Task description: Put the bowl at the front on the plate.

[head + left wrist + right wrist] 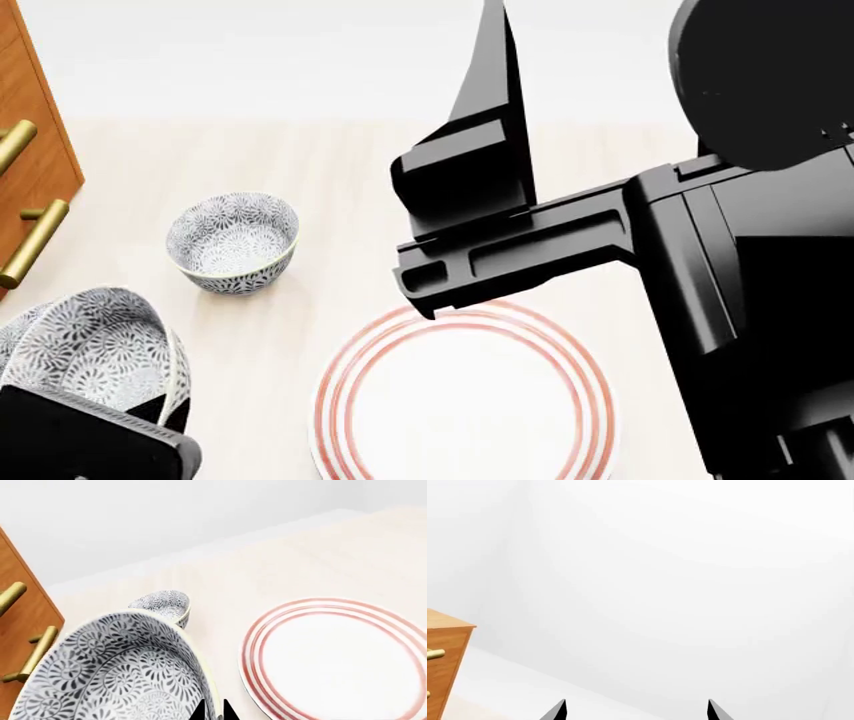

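Note:
The bowl (113,672), white with a dense grey-blue floral pattern, fills the near part of the left wrist view. My left gripper (214,713) is shut on its rim, one fingertip inside and one outside. In the head view this bowl (94,345) hangs tilted at the lower left, above the black left wrist (87,440). The plate (467,400), white with thin red rings, lies flat to the right of it, also as the plate (337,660) beside the held bowl. My right gripper (636,711) is open and empty, raised and facing the white wall.
A second patterned bowl (234,240) stands further back on the pale tabletop (334,180); it is the bowl (163,605) beyond the held one. The edge of a third bowl (11,335) peeks out behind the held one. A wooden cabinet (27,130) with brass handles borders the left. The right arm (747,250) looms over the plate's far side.

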### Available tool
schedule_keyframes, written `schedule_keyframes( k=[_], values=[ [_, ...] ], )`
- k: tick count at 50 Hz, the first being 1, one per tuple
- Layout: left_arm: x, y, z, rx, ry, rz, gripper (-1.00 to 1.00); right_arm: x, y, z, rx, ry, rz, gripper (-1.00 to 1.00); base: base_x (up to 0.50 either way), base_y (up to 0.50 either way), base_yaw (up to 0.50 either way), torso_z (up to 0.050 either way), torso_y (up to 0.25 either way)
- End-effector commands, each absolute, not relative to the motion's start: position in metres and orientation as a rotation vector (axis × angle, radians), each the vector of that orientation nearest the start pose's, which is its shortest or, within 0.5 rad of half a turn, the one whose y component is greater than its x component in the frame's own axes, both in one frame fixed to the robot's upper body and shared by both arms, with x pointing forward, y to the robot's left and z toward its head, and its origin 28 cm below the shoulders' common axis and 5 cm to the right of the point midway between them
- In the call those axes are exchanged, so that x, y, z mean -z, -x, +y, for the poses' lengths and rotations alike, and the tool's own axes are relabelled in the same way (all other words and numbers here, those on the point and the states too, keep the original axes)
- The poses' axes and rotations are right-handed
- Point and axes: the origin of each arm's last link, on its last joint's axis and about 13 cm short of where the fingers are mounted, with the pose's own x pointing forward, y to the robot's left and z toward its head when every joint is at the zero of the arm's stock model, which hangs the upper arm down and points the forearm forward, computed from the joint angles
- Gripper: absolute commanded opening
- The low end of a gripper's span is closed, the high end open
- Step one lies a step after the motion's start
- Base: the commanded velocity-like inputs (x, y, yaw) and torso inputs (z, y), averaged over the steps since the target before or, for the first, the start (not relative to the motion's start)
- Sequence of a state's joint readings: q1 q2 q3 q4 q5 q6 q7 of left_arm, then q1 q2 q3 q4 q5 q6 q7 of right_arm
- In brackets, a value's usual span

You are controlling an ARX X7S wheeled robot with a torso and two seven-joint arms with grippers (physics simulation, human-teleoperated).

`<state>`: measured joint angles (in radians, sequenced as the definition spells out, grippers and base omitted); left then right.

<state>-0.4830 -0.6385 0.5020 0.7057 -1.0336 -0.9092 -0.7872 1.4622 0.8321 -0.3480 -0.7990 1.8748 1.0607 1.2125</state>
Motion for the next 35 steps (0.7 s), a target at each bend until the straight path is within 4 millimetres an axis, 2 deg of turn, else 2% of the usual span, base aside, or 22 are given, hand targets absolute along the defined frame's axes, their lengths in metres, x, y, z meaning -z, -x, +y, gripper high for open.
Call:
schedule_keyframes(
  k=[1, 35],
  values=[
    [-0.166, -0.195, 0.197, 0.231, -0.248, 0.113, -1.0, -0.341, -0.156, -0.115, -0.147, 0.297, -0.4, 1.0, 0.0, 0.0, 0.0, 0.0, 0.0],
    [-0.201, -0.207, 0.189, 0.307, -0.353, -0.049, -1.0, -0.344, -0.156, -0.115, -0.149, 0.3, -0.41, 1.0, 0.0, 0.0, 0.0, 0.0, 0.0]
  ],
)
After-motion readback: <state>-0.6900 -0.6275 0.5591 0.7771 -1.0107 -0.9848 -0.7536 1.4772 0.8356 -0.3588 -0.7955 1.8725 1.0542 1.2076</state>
